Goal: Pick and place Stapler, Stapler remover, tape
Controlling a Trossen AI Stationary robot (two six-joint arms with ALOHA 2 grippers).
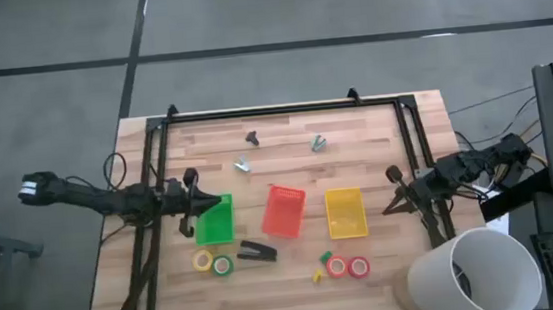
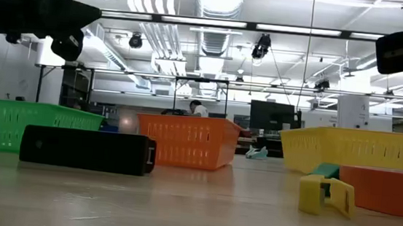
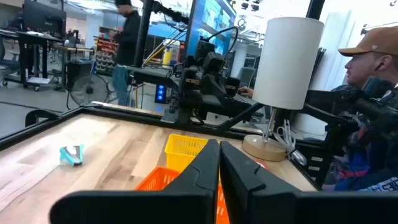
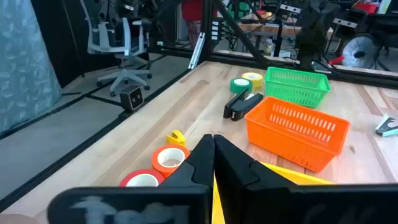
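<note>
The black stapler lies flat on the table near its front edge, in front of the gap between the green and orange bins, and shows in the low view as a dark bar. A yellow tape roll and a green one lie flat to its left. Two red-orange rolls lie right of it. Small claw-shaped removers rest farther back. My left gripper is shut, hovering over the green bin. My right gripper is shut, right of the yellow bin.
Three mesh bins stand in a row mid-table: green, orange, yellow. A small yellow-green piece lies by the red rolls. A white lamp shade stands over the near right corner. A person sits beyond the table's right side.
</note>
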